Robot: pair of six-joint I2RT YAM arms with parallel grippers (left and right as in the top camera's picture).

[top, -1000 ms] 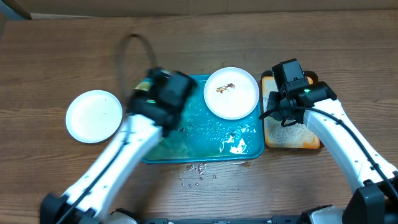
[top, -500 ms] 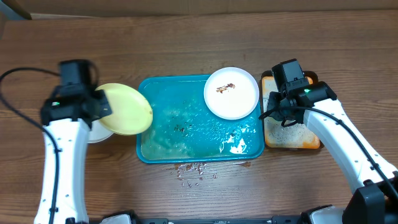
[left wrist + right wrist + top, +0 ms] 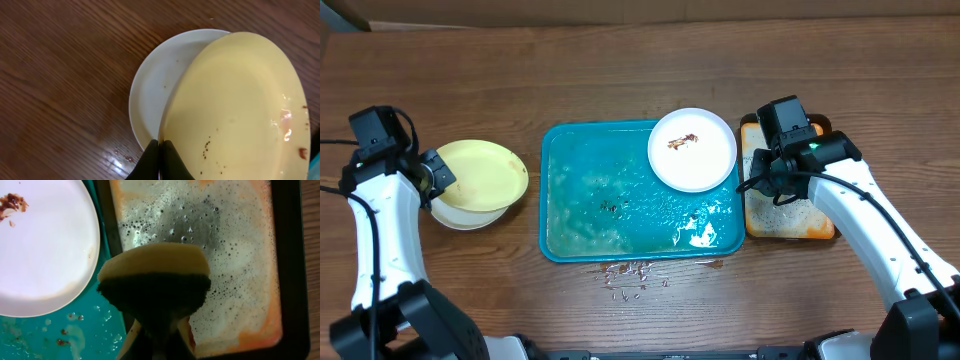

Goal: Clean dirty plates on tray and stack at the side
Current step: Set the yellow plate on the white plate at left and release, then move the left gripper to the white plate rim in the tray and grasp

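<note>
My left gripper [image 3: 433, 172] is shut on the rim of the pale yellow-green plate [image 3: 485, 175] and holds it tilted over a white plate [image 3: 460, 213] on the table left of the tray. In the left wrist view the fingers [image 3: 159, 162] pinch the yellow plate [image 3: 240, 110] above the white plate [image 3: 152, 95]. A second white plate [image 3: 692, 149] with a brown smear lies on the teal tray [image 3: 610, 205] at its far right corner. My right gripper [image 3: 772, 182] is shut on a yellow-and-dark sponge [image 3: 155, 280] over the orange tray [image 3: 788, 215].
The teal tray is wet and soapy, with foam [image 3: 698, 233] near its front right corner. Small crumbs [image 3: 632, 275] lie on the wood in front of it. The orange tray [image 3: 240, 255] holds soapy water.
My left arm has swung left off the teal tray with the yellow-green plate and now holds it over the white plate. The right arm has not moved.
</note>
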